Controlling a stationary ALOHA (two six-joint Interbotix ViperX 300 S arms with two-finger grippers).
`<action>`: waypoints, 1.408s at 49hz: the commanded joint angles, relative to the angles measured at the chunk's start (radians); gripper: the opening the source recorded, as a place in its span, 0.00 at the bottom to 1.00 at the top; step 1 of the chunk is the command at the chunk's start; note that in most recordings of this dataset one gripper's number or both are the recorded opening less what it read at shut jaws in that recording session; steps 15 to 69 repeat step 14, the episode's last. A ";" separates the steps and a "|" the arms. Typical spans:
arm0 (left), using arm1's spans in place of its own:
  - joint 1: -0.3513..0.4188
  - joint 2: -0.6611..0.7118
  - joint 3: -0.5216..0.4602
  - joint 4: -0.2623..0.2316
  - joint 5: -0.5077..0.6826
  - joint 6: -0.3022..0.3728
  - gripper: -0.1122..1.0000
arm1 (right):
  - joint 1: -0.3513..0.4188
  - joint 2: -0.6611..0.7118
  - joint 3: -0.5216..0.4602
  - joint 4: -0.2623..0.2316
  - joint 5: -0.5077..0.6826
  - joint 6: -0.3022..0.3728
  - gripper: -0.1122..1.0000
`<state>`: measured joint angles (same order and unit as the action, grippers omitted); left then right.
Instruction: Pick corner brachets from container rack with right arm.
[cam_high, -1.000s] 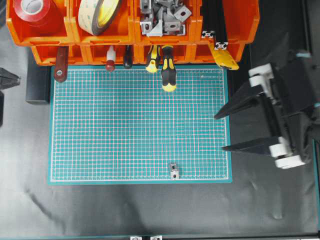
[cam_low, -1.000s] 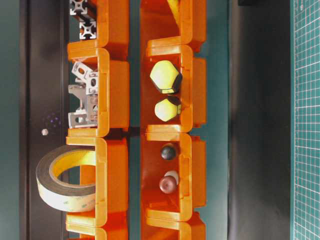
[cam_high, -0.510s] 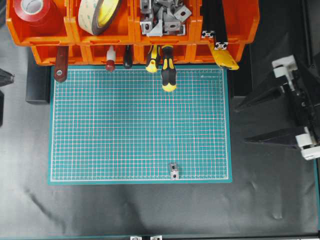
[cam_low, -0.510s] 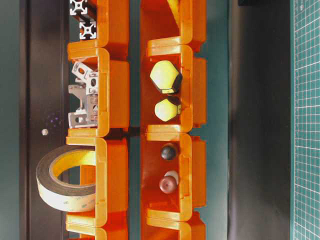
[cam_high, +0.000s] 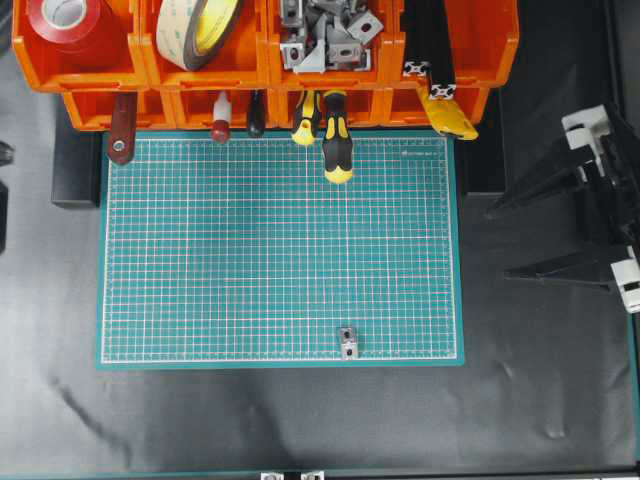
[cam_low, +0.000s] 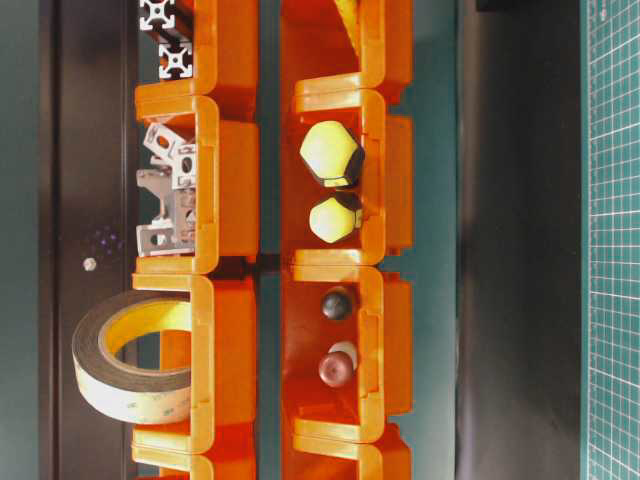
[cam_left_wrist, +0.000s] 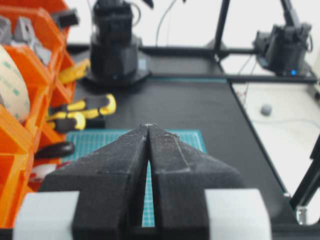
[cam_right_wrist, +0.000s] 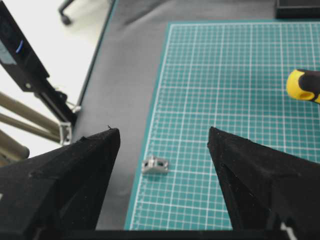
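Right gripper (cam_high: 540, 238) fingers spread wide, nothing between; arm has pulled back toward 3 o'clock edge, off green mat (cam_high: 200, 280). Left gripper (cam_left_wrist: 148, 131) fingers pressed together, idle. One bracket (cam_high: 347, 341) lies on mat at 6 o'clock; remaining corner brachets (cam_high: 325, 35) in container rack (cam_high: 250, 70), 12 o'clock. Judged: placement finished, retreat underway.
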<state>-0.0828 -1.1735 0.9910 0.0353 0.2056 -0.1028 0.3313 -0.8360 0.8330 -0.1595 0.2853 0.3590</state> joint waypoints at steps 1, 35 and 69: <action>-0.002 -0.009 -0.005 0.005 -0.005 -0.005 0.10 | -0.011 -0.002 -0.012 -0.003 -0.025 -0.002 0.73; -0.002 -0.023 0.034 0.003 -0.005 -0.006 0.10 | -0.049 -0.032 -0.008 -0.009 -0.071 -0.003 0.71; -0.002 -0.023 0.034 0.003 -0.005 -0.006 0.10 | -0.049 -0.032 -0.008 -0.009 -0.071 -0.003 0.71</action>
